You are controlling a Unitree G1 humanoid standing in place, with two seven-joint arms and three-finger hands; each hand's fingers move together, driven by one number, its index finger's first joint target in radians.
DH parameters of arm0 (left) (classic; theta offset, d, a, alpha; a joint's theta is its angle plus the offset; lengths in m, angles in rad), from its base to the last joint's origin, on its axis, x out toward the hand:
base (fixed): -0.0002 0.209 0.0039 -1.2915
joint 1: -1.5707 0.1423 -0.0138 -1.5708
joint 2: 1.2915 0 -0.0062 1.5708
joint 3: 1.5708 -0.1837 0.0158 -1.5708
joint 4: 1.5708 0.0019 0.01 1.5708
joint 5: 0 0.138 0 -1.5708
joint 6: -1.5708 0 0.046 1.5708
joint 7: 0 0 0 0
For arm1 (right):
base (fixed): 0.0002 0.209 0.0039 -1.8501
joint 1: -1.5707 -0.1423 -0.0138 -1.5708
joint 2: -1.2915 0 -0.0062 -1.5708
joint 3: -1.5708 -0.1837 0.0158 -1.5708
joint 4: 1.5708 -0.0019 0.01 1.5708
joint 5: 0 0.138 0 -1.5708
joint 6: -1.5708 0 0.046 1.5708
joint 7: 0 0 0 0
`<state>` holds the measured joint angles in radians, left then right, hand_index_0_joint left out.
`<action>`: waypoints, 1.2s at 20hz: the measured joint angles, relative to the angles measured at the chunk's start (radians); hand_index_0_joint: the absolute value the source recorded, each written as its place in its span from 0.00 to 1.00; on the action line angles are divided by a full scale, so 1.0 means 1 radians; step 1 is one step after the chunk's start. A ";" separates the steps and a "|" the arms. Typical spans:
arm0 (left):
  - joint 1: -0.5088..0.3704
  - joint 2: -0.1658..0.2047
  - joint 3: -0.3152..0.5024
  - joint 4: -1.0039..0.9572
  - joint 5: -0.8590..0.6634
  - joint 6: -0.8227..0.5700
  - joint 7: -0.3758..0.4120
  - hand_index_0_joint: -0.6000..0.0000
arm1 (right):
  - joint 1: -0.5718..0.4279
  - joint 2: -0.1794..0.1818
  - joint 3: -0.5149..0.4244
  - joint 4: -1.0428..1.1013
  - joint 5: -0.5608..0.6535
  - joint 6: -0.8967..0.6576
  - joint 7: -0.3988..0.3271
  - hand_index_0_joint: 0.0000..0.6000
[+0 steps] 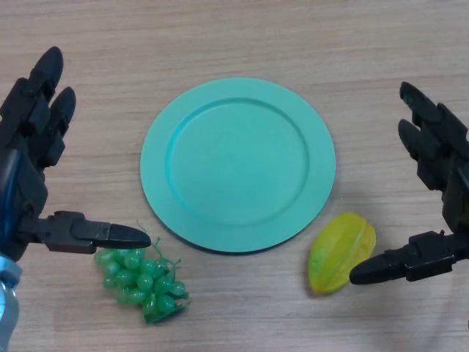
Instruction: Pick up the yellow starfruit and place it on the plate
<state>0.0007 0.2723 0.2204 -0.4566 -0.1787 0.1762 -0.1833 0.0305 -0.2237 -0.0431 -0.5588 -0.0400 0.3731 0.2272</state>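
Observation:
The yellow starfruit (341, 252) lies on the wooden table, just off the lower right rim of the turquoise plate (238, 163), which has nothing on it. My right hand (438, 192) is open at the right edge; its thumb tip reaches the starfruit's right side and its fingers point up beyond the fruit, apart from it. At the left edge my left hand (33, 158) is open too, with straight fingers and the thumb stretched toward the plate.
A bunch of green grapes (141, 283) lies below the plate's lower left rim, right under my left thumb. Bare wooden table surrounds the plate.

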 measured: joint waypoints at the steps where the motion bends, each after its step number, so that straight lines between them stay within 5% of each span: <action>1: -0.002 0.000 0.001 0.000 0.000 0.000 0.000 1.00 | 0.001 0.000 0.001 0.000 0.000 -0.001 0.001 0.00; 6: -0.004 0.001 0.009 0.001 -0.003 0.003 0.000 1.00 | 0.002 0.000 0.007 0.022 -0.044 -0.090 0.003 0.00; 9: 0.002 0.003 0.044 0.011 -0.003 0.003 -0.013 1.00 | 0.006 -0.002 0.036 0.061 -0.139 -0.172 0.065 0.00; 12: 0.017 0.004 0.048 0.033 -0.003 0.004 -0.050 1.00 | 0.007 -0.019 0.066 0.146 -0.295 -0.348 0.141 0.00; 20: 0.042 0.002 0.084 0.007 -0.003 0.051 -0.068 1.00 | -0.037 -0.071 0.068 0.406 -0.797 -0.833 0.144 0.00; 24: 0.058 -0.002 0.086 -0.001 -0.003 0.052 -0.072 1.00 | -0.072 -0.071 0.098 0.484 -0.848 -0.880 0.104 0.00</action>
<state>0.0583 0.2706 0.3066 -0.4573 -0.1820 0.2281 -0.2548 -0.0411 -0.2952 0.0548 -0.0751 -0.8881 -0.5066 0.3309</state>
